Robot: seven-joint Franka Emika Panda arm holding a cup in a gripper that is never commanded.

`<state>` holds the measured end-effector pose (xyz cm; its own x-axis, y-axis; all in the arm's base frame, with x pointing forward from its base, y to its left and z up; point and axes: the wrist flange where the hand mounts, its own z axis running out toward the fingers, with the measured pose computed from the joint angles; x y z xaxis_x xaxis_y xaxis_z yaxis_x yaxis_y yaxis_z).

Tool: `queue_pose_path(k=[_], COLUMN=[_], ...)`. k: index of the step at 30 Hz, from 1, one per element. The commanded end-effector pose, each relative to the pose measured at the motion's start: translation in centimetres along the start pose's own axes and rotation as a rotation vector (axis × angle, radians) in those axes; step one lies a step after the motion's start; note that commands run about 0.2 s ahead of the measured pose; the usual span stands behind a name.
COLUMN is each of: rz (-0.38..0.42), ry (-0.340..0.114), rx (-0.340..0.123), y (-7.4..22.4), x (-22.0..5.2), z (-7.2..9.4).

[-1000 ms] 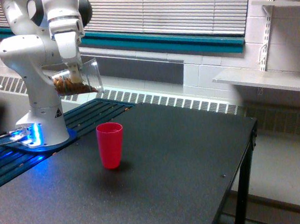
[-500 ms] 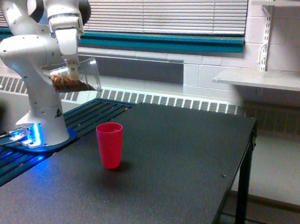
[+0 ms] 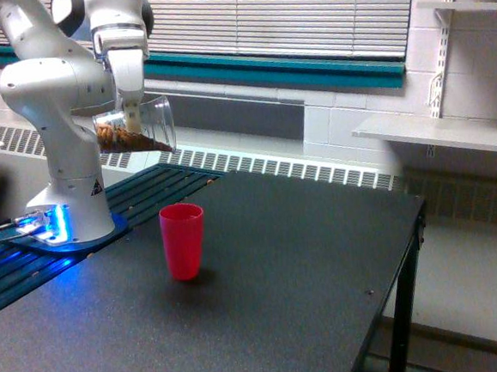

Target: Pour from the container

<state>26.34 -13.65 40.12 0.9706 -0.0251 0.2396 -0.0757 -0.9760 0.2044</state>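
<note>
The container (image 3: 139,126), a clear plastic cup with brown granular bits lying along its lower side, hangs tipped almost on its side, its mouth facing the exterior view's right. My gripper (image 3: 130,118) is shut on it. The brown bits reach close to the rim. A red cup (image 3: 183,241) stands upright on the black table (image 3: 266,305), below the container's mouth and slightly toward the exterior view's right. No grains show falling between the two.
My arm's white base (image 3: 71,208) stands on the slatted platform beside the table at the exterior view's left, with a blue light beside it. The table's edge runs down the exterior view's right. A radiator and window blinds lie behind.
The container has tipped further toward horizontal and shifted slightly to the exterior view's right, closer to above the red cup. The brown bits have slid toward its rim.
</note>
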Motion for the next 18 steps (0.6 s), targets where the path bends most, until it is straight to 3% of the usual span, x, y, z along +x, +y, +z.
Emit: queue_pose_path(k=[1, 18], rz=[0.007, -0.001], ry=[-0.032, -0.054], rx=[0.006, -0.023], y=[-0.81, -0.91], x=[-0.84, -1.27], z=[1.08, 1.21])
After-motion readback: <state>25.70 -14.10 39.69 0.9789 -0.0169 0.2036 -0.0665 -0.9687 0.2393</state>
